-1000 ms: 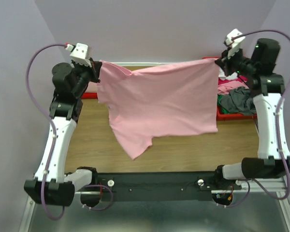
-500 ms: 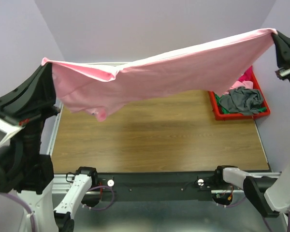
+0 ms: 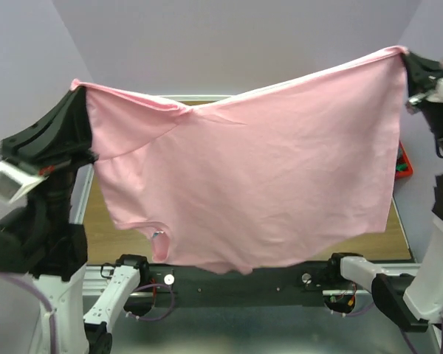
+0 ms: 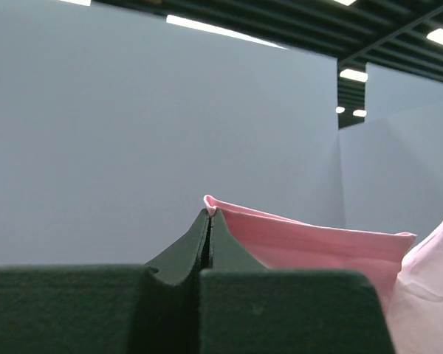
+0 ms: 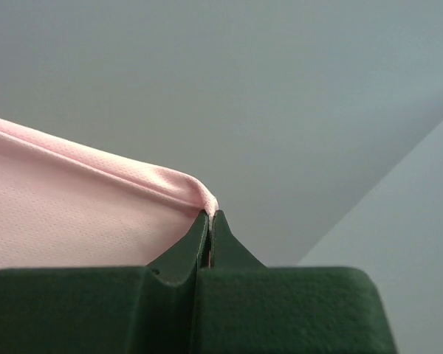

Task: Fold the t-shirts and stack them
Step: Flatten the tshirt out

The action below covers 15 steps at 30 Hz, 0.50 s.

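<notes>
So you've got the pink t-shirt (image 3: 266,177) strung up in the air between both arms, hanging like a curtain over the table (image 3: 94,210), with its bottom edge dangling down near the arm bases. The left gripper (image 3: 80,87) is pinched tight on one top corner and the right gripper (image 3: 404,57) on the other. Both wrist views show the jaws clamped together with just a nub of hem poking out. That's a pretty thin bite, so I'd go easy here: no yanking the arms apart. Bring both down at the same pace so the cloth lands flat on the wood instead of bunching. The left side looks a bit creased, so watch that end as it settles. As for the red tray (image 3: 404,164), only a sliver peeks out past the shirt's right edge, so you can't tell what's in it.
</notes>
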### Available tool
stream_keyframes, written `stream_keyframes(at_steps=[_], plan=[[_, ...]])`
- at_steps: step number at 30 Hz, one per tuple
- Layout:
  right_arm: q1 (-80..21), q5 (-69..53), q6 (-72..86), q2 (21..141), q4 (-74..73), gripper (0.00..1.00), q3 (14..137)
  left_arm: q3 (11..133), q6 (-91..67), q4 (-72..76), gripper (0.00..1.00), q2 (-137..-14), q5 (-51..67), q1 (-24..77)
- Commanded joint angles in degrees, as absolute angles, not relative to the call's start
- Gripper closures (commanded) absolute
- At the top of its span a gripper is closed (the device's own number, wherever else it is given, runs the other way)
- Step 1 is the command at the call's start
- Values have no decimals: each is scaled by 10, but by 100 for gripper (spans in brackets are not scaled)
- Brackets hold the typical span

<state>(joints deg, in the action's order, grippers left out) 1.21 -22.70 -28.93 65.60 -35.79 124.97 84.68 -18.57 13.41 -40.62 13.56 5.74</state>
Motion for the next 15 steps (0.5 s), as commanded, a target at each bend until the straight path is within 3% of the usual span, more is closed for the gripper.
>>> stream_keyframes(at_steps=[1,9,15], plan=[[18,-231,-280,650,-356,100,1102,736,-168,141,100,-439,91,59],[17,-325,-272,668,-265,99,779,461,-186,227,100,-498,83,59],[15,-377,-258,800,-143,100,675,438,-213,247,100,-674,61,53]])
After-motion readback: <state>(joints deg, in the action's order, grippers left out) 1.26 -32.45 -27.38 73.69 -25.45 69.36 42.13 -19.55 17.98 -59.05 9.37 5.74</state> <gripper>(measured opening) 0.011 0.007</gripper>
